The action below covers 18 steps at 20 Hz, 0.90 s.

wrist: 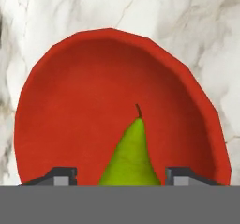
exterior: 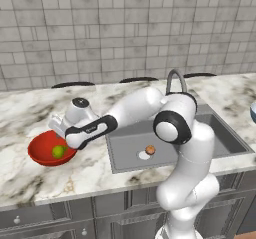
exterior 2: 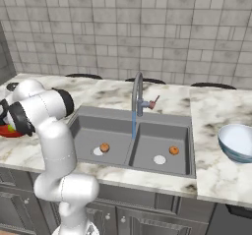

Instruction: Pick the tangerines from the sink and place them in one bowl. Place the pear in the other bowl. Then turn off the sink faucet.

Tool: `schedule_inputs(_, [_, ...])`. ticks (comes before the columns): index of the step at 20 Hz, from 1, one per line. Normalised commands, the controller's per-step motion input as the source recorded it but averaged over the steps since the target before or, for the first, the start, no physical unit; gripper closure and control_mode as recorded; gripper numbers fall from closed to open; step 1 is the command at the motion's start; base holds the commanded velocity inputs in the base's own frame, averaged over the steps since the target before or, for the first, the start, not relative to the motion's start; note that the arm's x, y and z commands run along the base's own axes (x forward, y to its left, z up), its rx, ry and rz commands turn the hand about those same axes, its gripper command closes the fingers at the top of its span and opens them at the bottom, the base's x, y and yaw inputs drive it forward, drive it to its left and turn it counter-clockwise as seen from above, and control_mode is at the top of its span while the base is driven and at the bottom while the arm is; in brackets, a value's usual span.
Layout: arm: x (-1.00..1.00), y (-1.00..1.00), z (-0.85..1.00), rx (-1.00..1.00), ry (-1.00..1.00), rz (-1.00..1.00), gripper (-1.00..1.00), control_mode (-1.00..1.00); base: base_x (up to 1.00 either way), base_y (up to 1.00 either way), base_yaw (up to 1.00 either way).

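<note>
The claw [wrist: 121,174] hangs just above the red bowl [wrist: 70,124], its tips spread on either side of the pear [wrist: 131,157] with bare gaps between, so nothing is pinched. The pear lies inside the bowl, directly under the claw, its stem pointing away toward the far rim. The bowl sits on the counter [exterior: 30,113] to the left of the sink [exterior 2: 88,131], where two tangerines [exterior 2: 104,147] wait and the faucet [exterior 2: 138,94] runs.
</note>
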Motion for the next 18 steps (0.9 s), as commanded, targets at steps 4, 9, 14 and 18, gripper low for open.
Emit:
schedule_inputs(4, [-0.03, -0.3, 0.09, 0.0, -0.12, 0.0, -1.0, -1.0, 0.0, 0.0, 0.0])
schedule_inputs(9, [-0.24, -0.66, 0.32, -0.01, -0.16, 0.0, -1.0, -1.0, 0.0, 0.0, 0.0])
schedule_inputs(14, [-0.39, -0.76, 0.29, -0.04, -0.08, 0.0, -1.0, -1.0, 0.0, 0.0, 0.0])
schedule_inputs(18, [-0.25, -0.83, 0.37, -0.02, 0.0, 0.0, -1.0, -1.0, 0.0, 0.0, 0.0])
